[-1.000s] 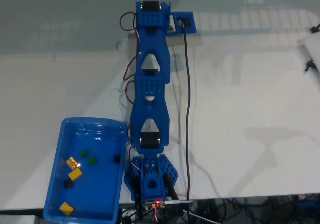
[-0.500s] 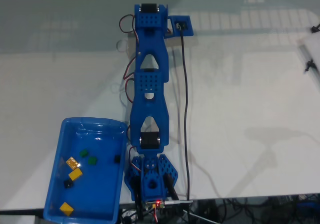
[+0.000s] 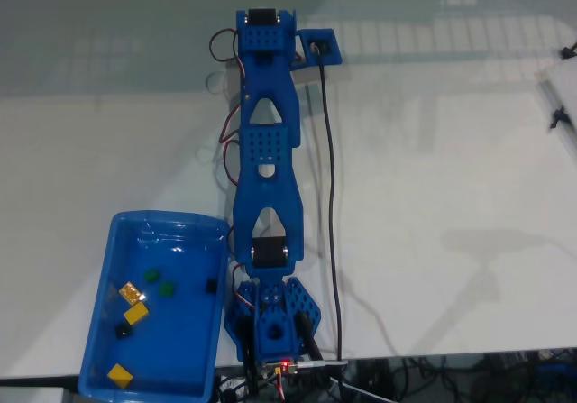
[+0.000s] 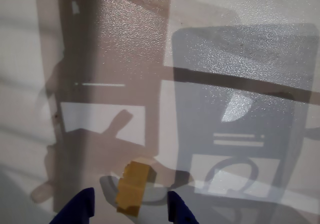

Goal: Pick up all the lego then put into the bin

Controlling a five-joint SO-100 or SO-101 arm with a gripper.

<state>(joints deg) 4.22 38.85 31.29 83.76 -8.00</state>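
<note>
**One yellow brick between my fingertips, the rest in the bin**

A tan-yellow lego brick [image 4: 133,187] lies on the white worktop [image 4: 240,3] in the wrist view, low in the picture, tilted a little. My hand [image 4: 131,208] is open: its two blue fingertips [image 4: 80,209] rise from the bottom edge, one on each side of the brick, with a gap on both sides, so the brick sits between them and I am not touching it.

Compared with half a second ago, my arm [image 3: 267,160] in the fixed view has drawn slightly back toward its base and its far end has swung a touch to the left; the black cable beside it has followed.

The bin [image 3: 99,295] stands on the worktop at the near left, just beside my arm's base, where it was before. Inside it lie yellow bricks [image 3: 136,313], dark green ones [image 3: 166,288] and a dark one by its right wall, none of them moved.
</note>
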